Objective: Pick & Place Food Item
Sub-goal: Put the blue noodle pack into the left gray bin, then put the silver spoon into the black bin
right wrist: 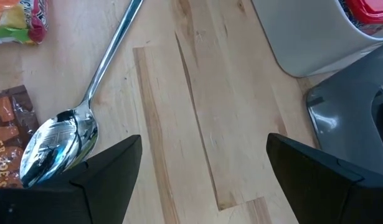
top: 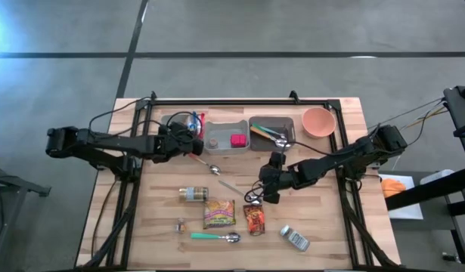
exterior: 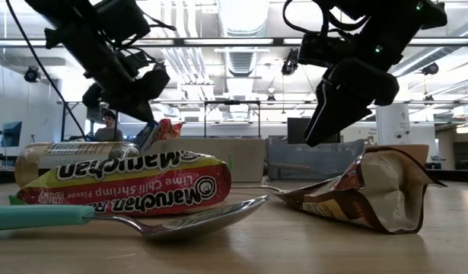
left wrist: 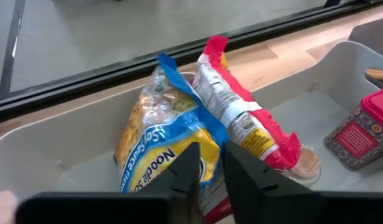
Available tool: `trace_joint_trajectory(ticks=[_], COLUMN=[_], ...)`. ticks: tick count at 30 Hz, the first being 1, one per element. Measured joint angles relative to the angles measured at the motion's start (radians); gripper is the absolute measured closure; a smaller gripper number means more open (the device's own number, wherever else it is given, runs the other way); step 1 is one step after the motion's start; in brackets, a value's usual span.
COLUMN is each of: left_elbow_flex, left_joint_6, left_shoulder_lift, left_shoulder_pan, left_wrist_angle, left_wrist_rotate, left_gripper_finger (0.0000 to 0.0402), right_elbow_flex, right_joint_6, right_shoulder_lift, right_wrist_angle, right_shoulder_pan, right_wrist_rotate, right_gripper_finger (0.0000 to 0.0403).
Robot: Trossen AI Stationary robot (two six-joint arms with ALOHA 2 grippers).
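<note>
Foreground: silver metal spoon with teal handle [exterior: 180, 219] lies nearest on the wooden desk [top: 330, 234], with a red-and-cream Maruchan noodle packet [exterior: 127, 183] behind it.
Left end effector [left wrist: 207, 177]: narrow jaws over the light grey bin [top: 221, 125], at a blue-and-yellow noodle packet [left wrist: 157, 146]; cannot tell if it grips.
Beside it: red-and-white snack packet [left wrist: 241, 118] leans in the same bin.
Right end effector [right wrist: 203, 168]: jaws wide, empty, above bare desk near a silver spoon [right wrist: 60, 140] and brown foil packet [top: 254, 219].

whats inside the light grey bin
Light grey bin holds a blue-yellow noodle pack and a red-edged pack. Whatever lies beneath the packs is covered.
</note>
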Motion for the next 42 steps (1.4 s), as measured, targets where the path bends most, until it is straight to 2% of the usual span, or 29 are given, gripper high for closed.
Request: trace_joint_trajectory(ticks=[4, 13, 16, 22, 25, 29, 34, 39, 42], left_elbow_flex=[0.015, 0.021, 0.021, 0.021, 0.021, 0.021, 0.020, 0.020, 0.020], left_joint_6=[-0.015, -0.006, -0.005, -0.008, -0.007, 0.039, 0.141, 0.225, 0.223], left_shoulder_lift=[-0.014, -0.086, -0.132, -0.196, -0.206, -0.208, -0.206, -0.177, -0.154], left_shoulder_pan=[0.000, 0.000, 0.000, -0.008, -0.043, -0.124, -0.277, -0.464, -0.555], left_wrist_angle=[-0.036, -0.047, -0.054, -0.051, -0.048, -0.018, 0.072, 0.136, 0.137], left_wrist_rotate=[0.012, 0.140, 0.236, 0.511, 0.580, 0.584, 0.575, 0.459, 0.398], left_gripper_finger=[0.0282, 0.0205, 0.0192, 0.0188, 0.0188, 0.0188, 0.0188, 0.0188, 0.0188], right_elbow_flex=[0.000, 0.000, 0.000, 0.000, 0.000, 0.000, 0.000, 0.000, 0.000], right_joint_6=[0.000, 0.000, 0.000, 0.000, 0.000, 0.002, 0.003, 0.003, 0.009], right_shoulder_lift=[0.000, 0.000, 0.000, 0.000, 0.000, 0.000, 0.000, 0.000, 0.000], right_wrist_angle=[0.010, 0.013, 0.013, 0.013, 0.012, 0.013, 0.013, 0.017, 0.018], right_shoulder_pan=[0.000, -0.002, -0.002, -0.002, -0.002, -0.002, -0.002, -0.002, -0.002], right_wrist_rotate=[0.000, -0.001, -0.001, -0.001, -0.001, -0.001, -0.001, -0.001, -0.001], right_gripper_finger=[0.0060, 0.0060, 0.0060, 0.0060, 0.0060, 0.0060, 0.0060, 0.0060, 0.0060])
